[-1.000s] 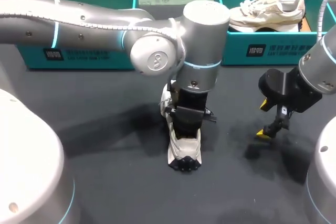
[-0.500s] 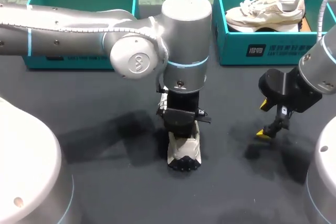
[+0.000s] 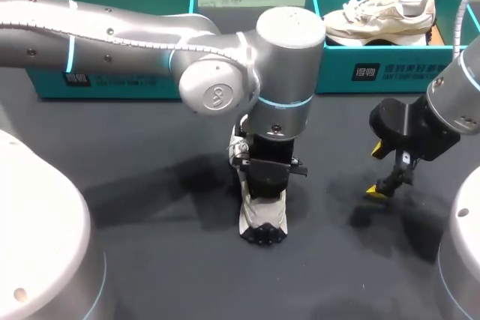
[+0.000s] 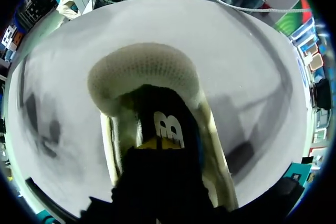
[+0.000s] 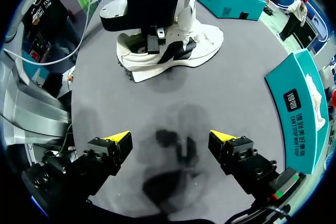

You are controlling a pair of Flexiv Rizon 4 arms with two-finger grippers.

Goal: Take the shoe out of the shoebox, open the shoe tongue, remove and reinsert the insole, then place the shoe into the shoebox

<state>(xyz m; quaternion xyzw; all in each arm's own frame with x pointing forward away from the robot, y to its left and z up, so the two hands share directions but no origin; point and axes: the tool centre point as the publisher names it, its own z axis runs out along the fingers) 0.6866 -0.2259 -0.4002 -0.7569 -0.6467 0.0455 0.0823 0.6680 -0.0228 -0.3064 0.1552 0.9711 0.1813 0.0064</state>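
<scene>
A white shoe (image 3: 262, 221) with a dark sole lies on the black table (image 3: 150, 185) near the middle, heel toward the front edge. My left gripper (image 3: 265, 179) stands straight down in the shoe's opening, shut. In the left wrist view its yellow tips (image 4: 160, 142) sit together on the dark insole (image 4: 169, 125), just ahead of the mesh heel collar (image 4: 142, 69); whether they pinch the insole is hidden. My right gripper (image 3: 379, 170) hangs open to the right of the shoe, nothing between its fingers (image 5: 170, 137). The right wrist view shows the shoe (image 5: 178, 51) on its sole with my left gripper (image 5: 152, 35) in it.
A teal shoebox (image 3: 382, 73) at the back right holds a second white shoe (image 3: 379, 16). Another teal box (image 3: 112, 80) stands at the back left. My left arm (image 3: 150, 43) spans the table from the left above the middle.
My left arm's wrist swung a little left, then back right, with the gripper staying in the shoe. The shoe barely shifted. The right arm kept still.
</scene>
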